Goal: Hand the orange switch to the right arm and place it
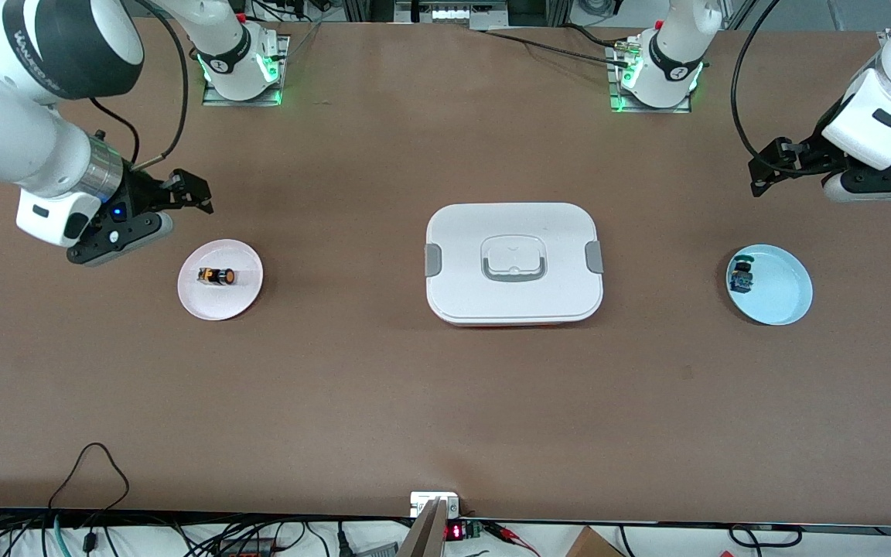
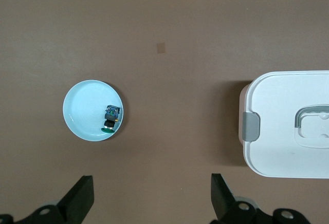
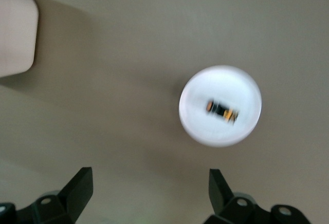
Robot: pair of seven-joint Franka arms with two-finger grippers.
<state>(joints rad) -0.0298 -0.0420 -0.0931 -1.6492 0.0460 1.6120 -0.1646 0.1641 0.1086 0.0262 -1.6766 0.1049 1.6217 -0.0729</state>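
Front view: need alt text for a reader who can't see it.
The orange switch lies on a pink plate toward the right arm's end of the table, with the right gripper open above the table beside that plate. A closed white box sits mid-table; the left gripper is open above a blue plate holding a blue-green switch.

two arms (image 1: 35, 147) (image 1: 890, 100), two plates (image 1: 206, 305) (image 1: 786, 298), two switches (image 1: 217, 275) (image 1: 742, 277), one lidded box (image 1: 513, 263)

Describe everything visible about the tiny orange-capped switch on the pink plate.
The tiny black-bodied switch with orange cap lies on its side, near the middle of the small round pink plate toward the right arm's end of the table. Its body looks like dark plastic with orange showing at both ends. Only the plate touches it; the right gripper, fingers open, hangs above the table beside the plate.
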